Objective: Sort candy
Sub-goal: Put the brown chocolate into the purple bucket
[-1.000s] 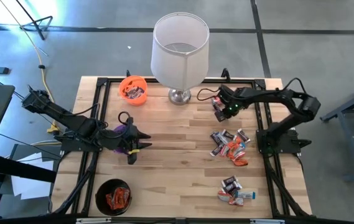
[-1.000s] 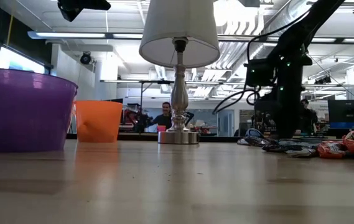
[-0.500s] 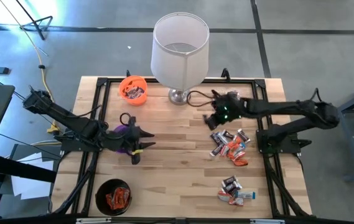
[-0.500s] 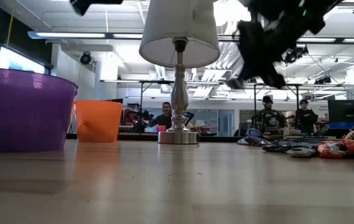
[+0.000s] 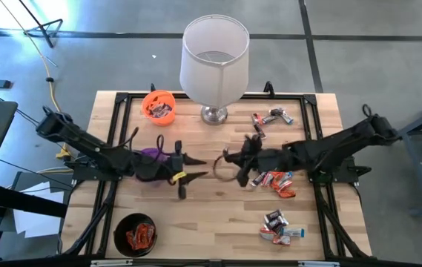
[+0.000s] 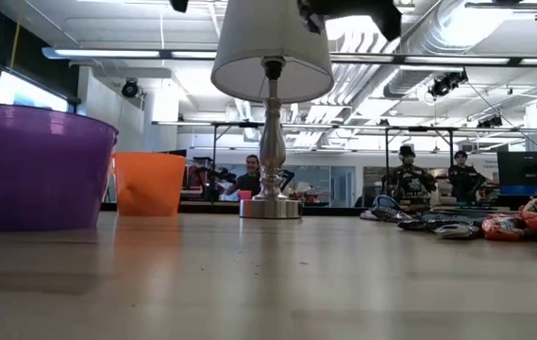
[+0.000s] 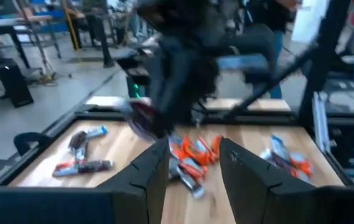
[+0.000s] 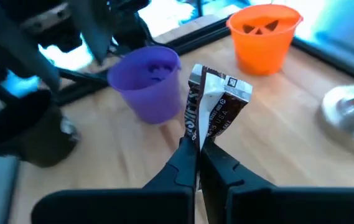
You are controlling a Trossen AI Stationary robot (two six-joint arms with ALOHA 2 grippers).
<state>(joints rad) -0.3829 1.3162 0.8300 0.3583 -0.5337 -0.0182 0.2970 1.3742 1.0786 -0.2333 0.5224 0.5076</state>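
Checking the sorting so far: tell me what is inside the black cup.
The black cup near the table's front left corner holds several orange-red candies, seen from above. Whatever lies beneath that top layer is covered.

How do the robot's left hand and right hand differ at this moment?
The left hand is open and empty; the right hand is shut on a dark brown candy. The left hand hovers beside the purple cup; the right hand hangs over the table's middle. Both face each other.
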